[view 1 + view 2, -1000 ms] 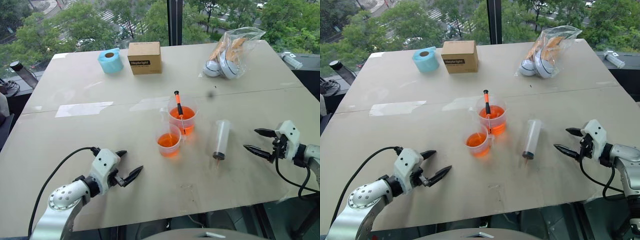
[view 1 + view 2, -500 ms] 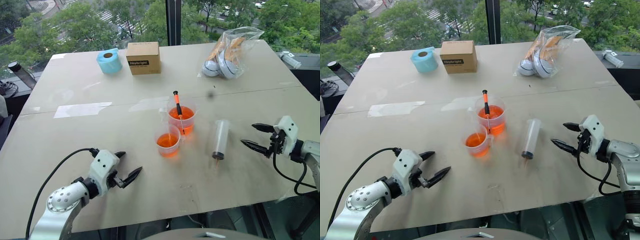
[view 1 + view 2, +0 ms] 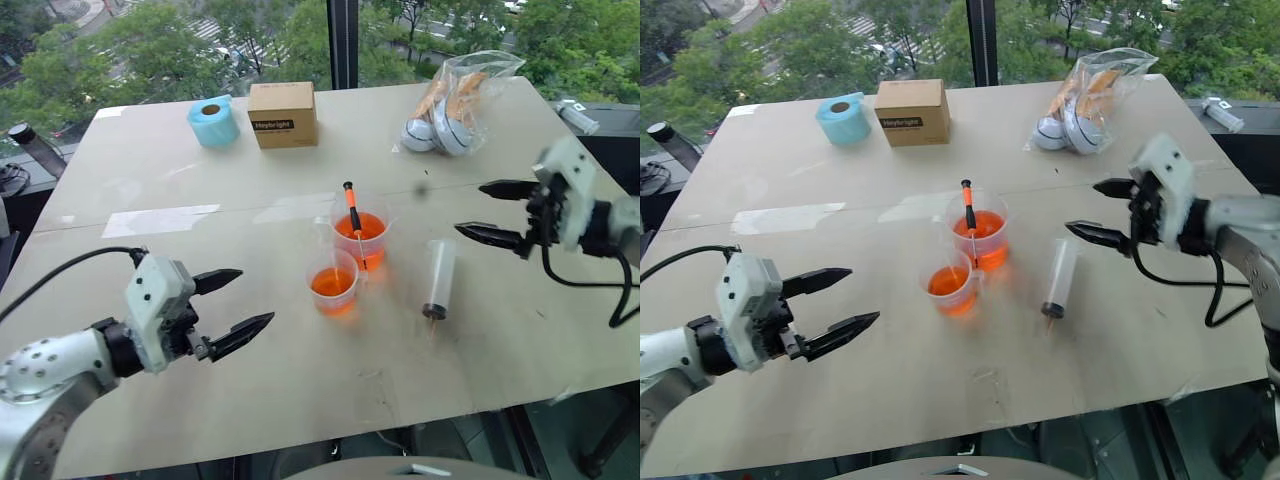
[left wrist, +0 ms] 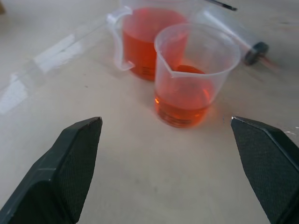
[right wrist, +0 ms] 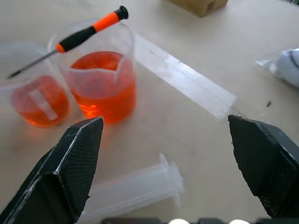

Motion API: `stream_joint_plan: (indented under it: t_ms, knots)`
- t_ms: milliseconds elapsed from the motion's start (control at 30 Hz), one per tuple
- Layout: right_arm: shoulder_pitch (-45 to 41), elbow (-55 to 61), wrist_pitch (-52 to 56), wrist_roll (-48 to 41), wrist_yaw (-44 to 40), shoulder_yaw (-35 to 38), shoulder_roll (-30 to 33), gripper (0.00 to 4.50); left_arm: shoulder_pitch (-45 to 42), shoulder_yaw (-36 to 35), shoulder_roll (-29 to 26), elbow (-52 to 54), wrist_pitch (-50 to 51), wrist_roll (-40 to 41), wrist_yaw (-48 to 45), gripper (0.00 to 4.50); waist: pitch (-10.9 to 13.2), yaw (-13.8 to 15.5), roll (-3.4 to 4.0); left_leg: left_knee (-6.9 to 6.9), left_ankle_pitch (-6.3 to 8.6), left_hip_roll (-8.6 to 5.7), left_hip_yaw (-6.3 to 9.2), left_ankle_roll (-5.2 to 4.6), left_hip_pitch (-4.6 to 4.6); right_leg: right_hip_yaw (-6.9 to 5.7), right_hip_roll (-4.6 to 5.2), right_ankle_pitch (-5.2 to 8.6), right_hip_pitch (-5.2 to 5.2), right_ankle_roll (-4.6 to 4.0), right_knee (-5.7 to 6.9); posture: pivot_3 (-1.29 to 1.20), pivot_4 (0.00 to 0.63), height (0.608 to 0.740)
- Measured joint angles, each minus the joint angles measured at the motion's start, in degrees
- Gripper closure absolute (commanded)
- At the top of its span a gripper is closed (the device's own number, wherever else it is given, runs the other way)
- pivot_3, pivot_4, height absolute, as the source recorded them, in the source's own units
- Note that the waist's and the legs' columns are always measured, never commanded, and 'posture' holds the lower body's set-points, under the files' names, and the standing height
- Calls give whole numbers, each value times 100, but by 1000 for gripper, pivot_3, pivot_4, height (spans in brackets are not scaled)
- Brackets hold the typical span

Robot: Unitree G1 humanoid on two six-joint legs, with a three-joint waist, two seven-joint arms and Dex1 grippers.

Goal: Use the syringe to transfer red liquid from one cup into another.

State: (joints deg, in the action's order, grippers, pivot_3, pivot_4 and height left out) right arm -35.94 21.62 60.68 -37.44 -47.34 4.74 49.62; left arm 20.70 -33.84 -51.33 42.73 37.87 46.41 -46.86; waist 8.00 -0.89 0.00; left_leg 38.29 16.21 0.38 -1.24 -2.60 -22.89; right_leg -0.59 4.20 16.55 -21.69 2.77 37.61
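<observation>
Between both empty, wide-open end effectors, the syringe (image 3: 438, 279) lies, tip blurred.

Syringe (image 5: 135, 189) tip beyond frame edge

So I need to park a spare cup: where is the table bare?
Bare: the near strip in front of the two cups and syringe, and the stretch between the blue roll and cups. Crowded: around the cups and syringe.
</observation>
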Motion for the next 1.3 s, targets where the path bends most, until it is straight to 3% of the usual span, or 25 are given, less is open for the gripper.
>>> stream_joint_plan:
  t_ms: [200, 333, 433, 600, 1133, 1233, 1300]
  knots:
    - [-1670, -388, 1379, -176, 775, -762, -1150, 0, -256, -540, -356, 224, 514, 623, 151, 19, 2, -2, -3, -1, -2, -1, -1, 4, -4, 0, 0, 0, -3, 0, -2, 0, 150, 740]
    - [-1879, -698, 1773, -136, 1020, -1087, -1579, 0, -264, -640, -388, 301, 685, 703, 296, 19, 6, 16, -10, -1, -2, -4, -1, 5, -13, -2, 3, -1, -6, 1, -10, 0, 150, 740]
    - [-1969, -874, 2204, -138, 1322, -1206, -2254, 0, -347, -666, -396, 394, 756, 736, 484, 19, 10, -33, -11, -2, -3, -4, -2, 6, -13, 0, 1, -1, -11, 1, -1, 0, 150, 740]
    - [-2293, -1054, 2928, -241, 1659, -922, -3020, 0, -428, -663, -396, 475, 840, 786, 725, 19, 12, -47, -8, -5, -6, -4, -1, 11, -9, 0, 0, -1, -15, 1, 10, 0, 150, 740]
    - [-2895, -2815, 3145, -494, 2814, -222, -3774, 0, -481, -600, -334, 510, 915, 759, 944, 19, 13, -151, -7, -11, -9, -8, -2, 15, -9, -1, -4, -1, -16, 1, 8, 0, 150, 740]
    - [-2914, -3060, 3145, -710, 3020, -215, -3844, 816, -504, -600, -277, 507, 891, 757, 961, 0, 13, -151, -8, -11, -9, -8, -1, 15, -8, -1, -4, -1, -16, 1, 10, 0, 150, 740]
    - [-2912, -3169, 3146, -814, 3131, -249, -3876, 1636, -522, -600, -262, 503, 872, 747, 964, 0, 13, -152, -7, -11, -9, -8, -2, 15, -8, -1, -3, -1, -16, 1, 9, 0, 150, 740]
